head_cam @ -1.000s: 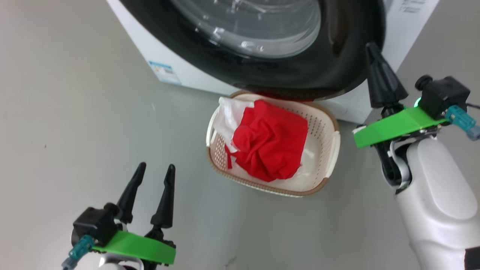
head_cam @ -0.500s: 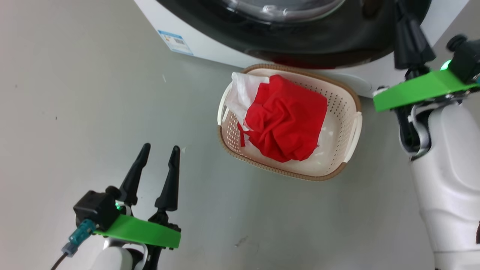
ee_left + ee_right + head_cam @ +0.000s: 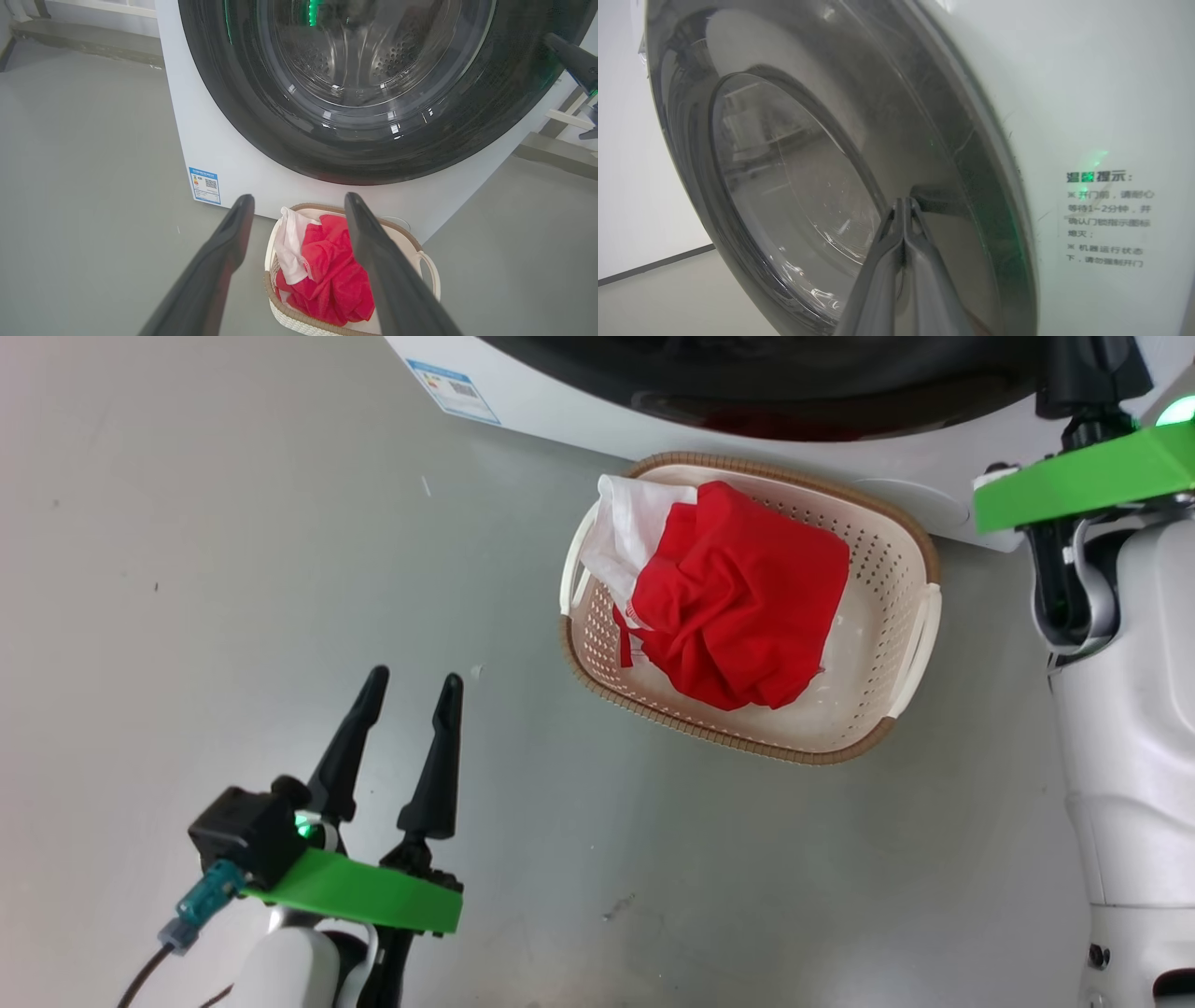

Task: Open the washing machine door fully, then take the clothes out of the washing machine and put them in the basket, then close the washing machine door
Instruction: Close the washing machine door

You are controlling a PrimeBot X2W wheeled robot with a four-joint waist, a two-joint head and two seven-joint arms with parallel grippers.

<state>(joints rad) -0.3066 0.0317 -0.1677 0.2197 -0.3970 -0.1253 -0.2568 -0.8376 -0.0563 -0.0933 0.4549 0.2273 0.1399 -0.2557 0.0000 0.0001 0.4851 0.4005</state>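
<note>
Clothes (image 3: 738,597) lie in the basket (image 3: 887,588) before the washer (image 3: 224,140).
Left gripper (image 3: 415,675) gapes over open floor (image 3: 187,569); right gripper (image 3: 903,201), pinched together, tips at the door (image 3: 952,154) rim beside a notice (image 3: 1106,219) headed "温馨提示:"; blue label (image 3: 204,185) unreadable.

A printed notice (image 3: 1106,219) in dark Chinese characters is carried on the white front of the washing machine (image 3: 1111,93). Its heading is read as 温馨提示. Beneath it, two entries marked ※ are set, in which 开门前, 请耐心 and 1~2分钟 can be made out. The last lines are less sharp. A small blue-edged label (image 3: 204,185) with a QR code is stuck low on the machine's front, near its corner. The label's fine print is too small to be read.
</note>
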